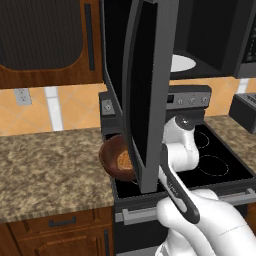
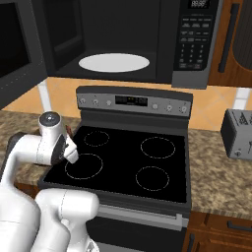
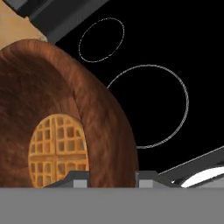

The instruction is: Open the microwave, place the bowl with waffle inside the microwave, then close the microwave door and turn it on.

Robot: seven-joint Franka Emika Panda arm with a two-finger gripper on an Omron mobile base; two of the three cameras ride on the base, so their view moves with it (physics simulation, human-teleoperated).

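Note:
The microwave (image 2: 123, 34) hangs above the stove with its dark inside and white turntable (image 2: 114, 62) exposed. The microwave door (image 1: 145, 85) stands swung out wide toward me. In the hand view my gripper (image 3: 112, 177) is shut on the rim of the reddish-brown bowl (image 3: 52, 100), one fingertip (image 3: 78, 177) inside the wall and the other outside. The waffle (image 3: 57, 151) lies in the bowl. From the left base view the bowl (image 1: 116, 159) is tilted, off the surface at the stove's left edge, with the waffle (image 1: 125, 161) in it; the door hides my hand there.
The black stove (image 2: 128, 162) with ring burners lies below the microwave. Granite counter (image 1: 50, 160) runs to its left, and a grey toaster (image 2: 238, 133) sits on the counter to its right. The microwave's keypad (image 2: 194, 39) is on its right side. Brown wall cabinets (image 1: 45, 40) flank it.

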